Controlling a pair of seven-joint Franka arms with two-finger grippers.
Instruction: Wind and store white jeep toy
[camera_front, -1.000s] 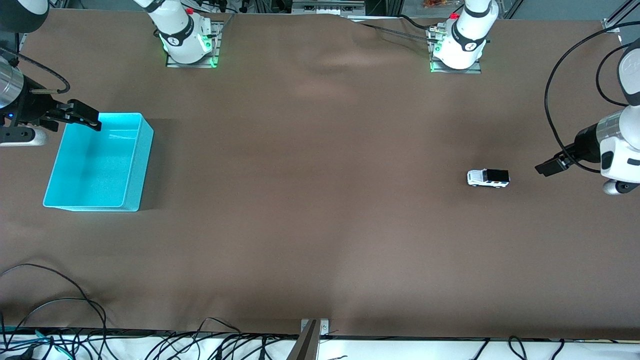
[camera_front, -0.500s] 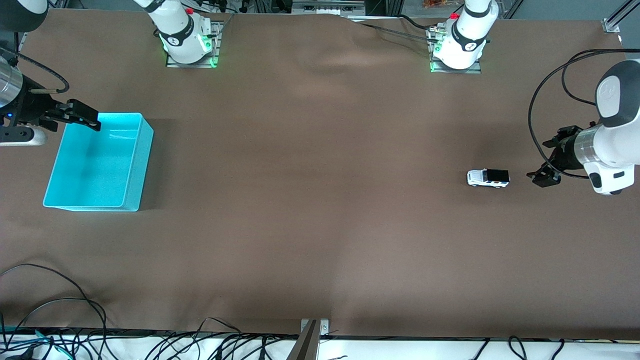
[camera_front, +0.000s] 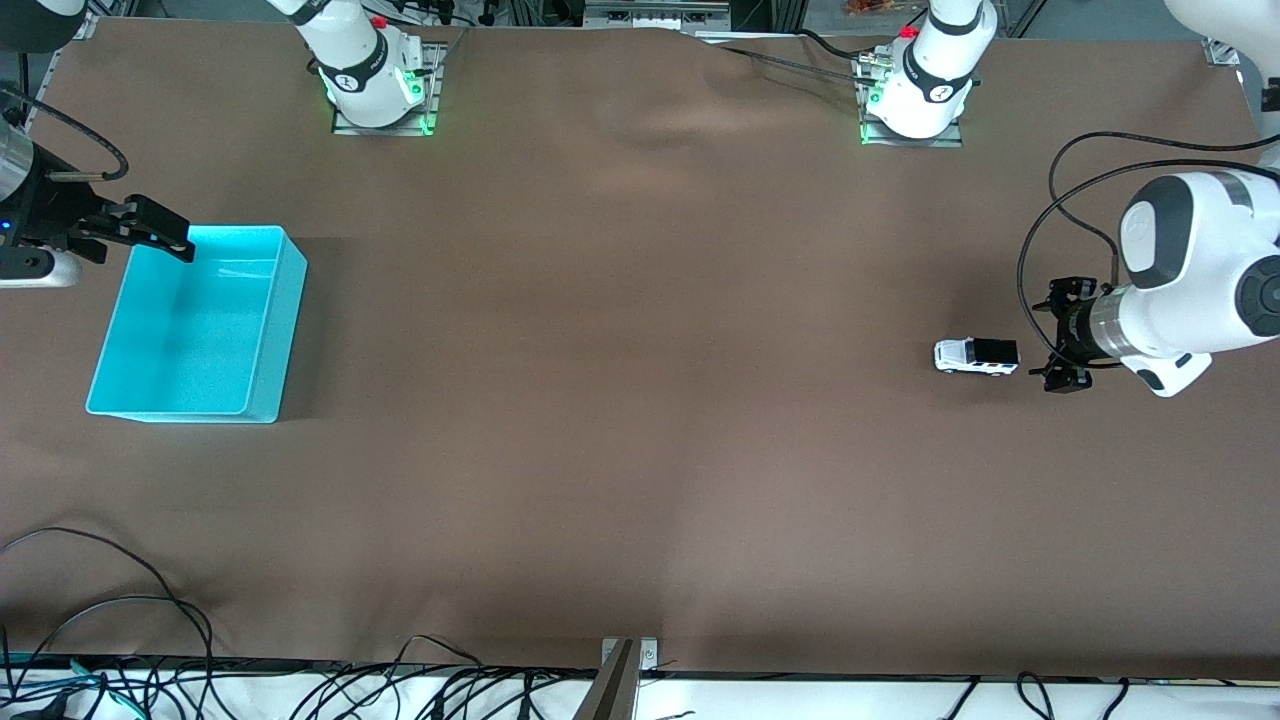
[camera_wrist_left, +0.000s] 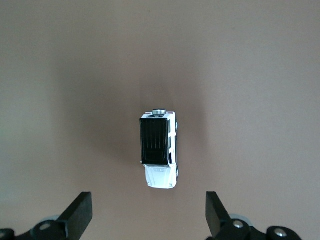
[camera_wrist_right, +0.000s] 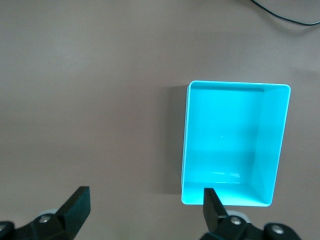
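The white jeep toy (camera_front: 976, 356) stands on the brown table toward the left arm's end; its black roof shows in the left wrist view (camera_wrist_left: 159, 155). My left gripper (camera_front: 1062, 335) is open and empty, still well above the table, not yet down beside the jeep. In the left wrist view the gripper (camera_wrist_left: 148, 205) has its fingers spread wider than the toy. The cyan bin (camera_front: 285, 330) stands empty toward the right arm's end. My right gripper (camera_front: 158, 228) is open and empty over the bin's corner nearest its base; it also shows in the right wrist view (camera_wrist_right: 145, 197), beside the bin (camera_wrist_right: 185, 150).
Loose cables (camera_front: 120, 640) lie along the table's edge nearest the front camera. A metal bracket (camera_front: 620, 680) sticks up at the middle of that edge. The two arm bases (camera_front: 375, 85) stand along the farthest edge.
My left arm has swung in and turned its wrist, bringing the open gripper closer to the jeep. The right gripper has shifted slightly. The jeep and the bin have not moved.
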